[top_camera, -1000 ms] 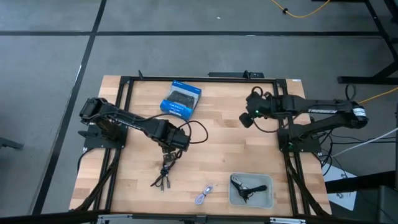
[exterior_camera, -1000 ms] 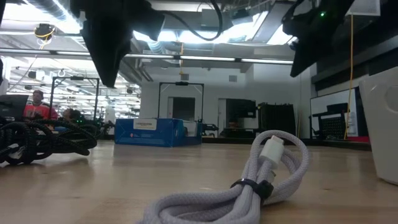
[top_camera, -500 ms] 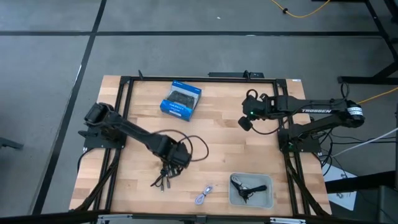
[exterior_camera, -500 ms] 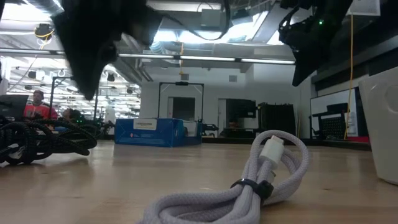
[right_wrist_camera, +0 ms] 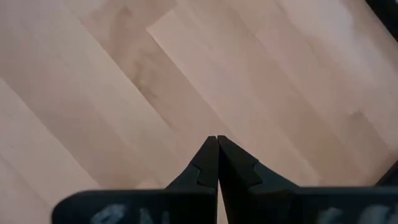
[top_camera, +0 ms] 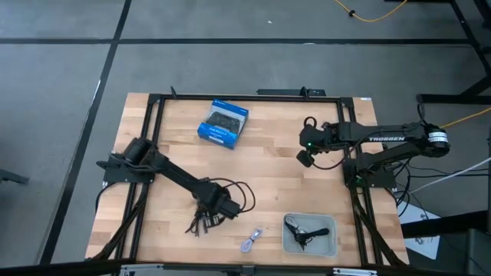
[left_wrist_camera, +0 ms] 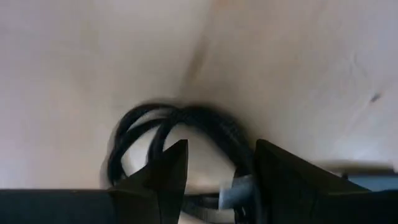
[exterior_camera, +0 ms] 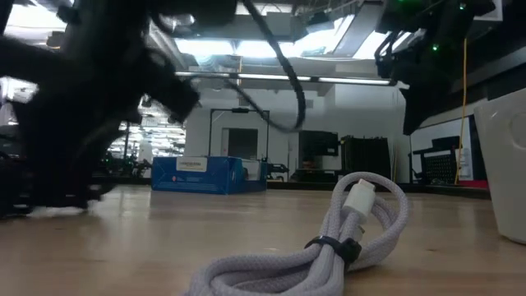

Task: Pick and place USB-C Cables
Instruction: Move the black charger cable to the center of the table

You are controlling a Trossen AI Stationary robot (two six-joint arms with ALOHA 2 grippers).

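Black USB-C cables [top_camera: 199,224] lie bundled on the wood near the table's near edge. My left gripper [top_camera: 209,215] is low over them and open. In its wrist view a black cable loop [left_wrist_camera: 186,124] lies between and beyond the two fingers of my left gripper [left_wrist_camera: 217,158]. One lavender cable [top_camera: 252,240] rests on the table and fills the low view's foreground [exterior_camera: 329,238]. Another black cable [top_camera: 301,231] lies inside the grey tray [top_camera: 331,244]. My right gripper [top_camera: 306,151] hangs shut [right_wrist_camera: 216,152] above bare wood on the right.
A blue box [top_camera: 223,123] lies flat toward the far edge, and shows in the low view too [exterior_camera: 197,174]. A black metal frame [top_camera: 157,100] borders the tabletop. The tray's pale wall [exterior_camera: 509,164] rises at the low view's right. Bare wood lies between the arms.
My left gripper has travelled toward the near edge and dropped down onto the spot of the black cables, the arm stretching low across the table; it is blurred with motion in the low view. The cables themselves have stayed where they were.
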